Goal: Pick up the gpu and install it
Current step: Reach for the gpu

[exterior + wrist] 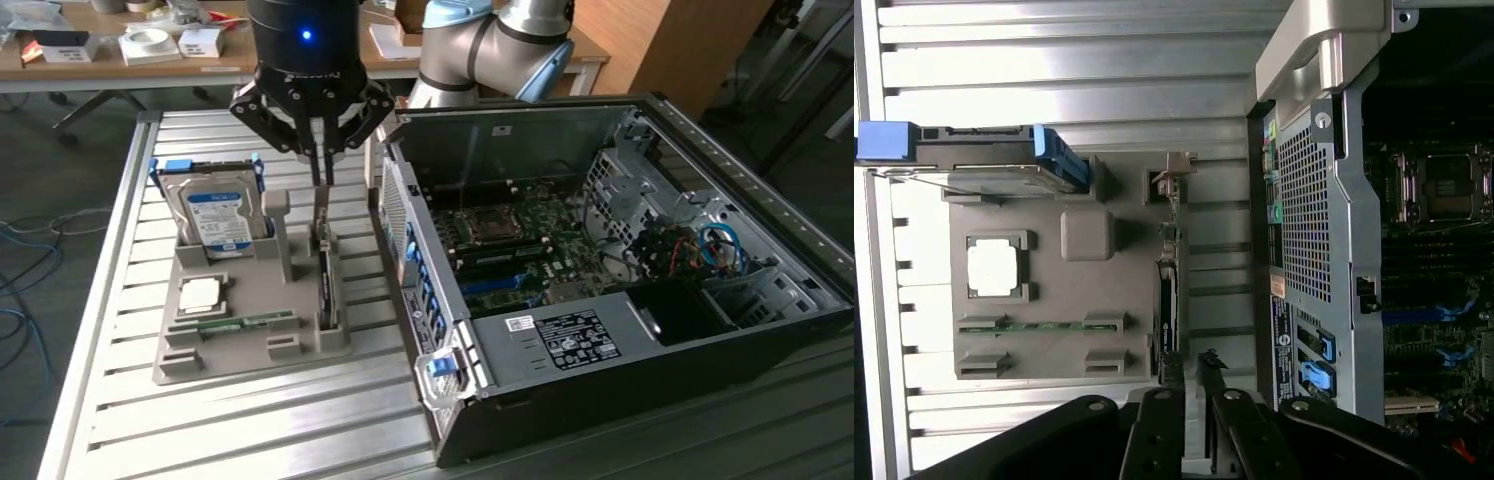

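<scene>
The gpu (324, 270) (1167, 300) stands on edge in a slot of the grey holder (227, 355) (1054, 300), on the side nearest the case (561, 335) (1309, 220); seen edge-on, its faces are hidden. The gripper (319, 182) (1191, 368) hangs over the holder in line with the card. The fingertips sit close together near the card's top edge, but they are not grasping the gpu; whether they are fully shut cannot be told. On the exterior view's left, the hard drive (216, 215) (974, 160) stands upright at the holder's far end, partly cut off in the wrist view. The cpu (200, 292) (992, 268) and memory stick (251, 322) (1044, 325) lie nearer. On the exterior view's right the case lies open, with the motherboard (521, 240) (1439, 200) exposed; its slots are hard to make out.
</scene>
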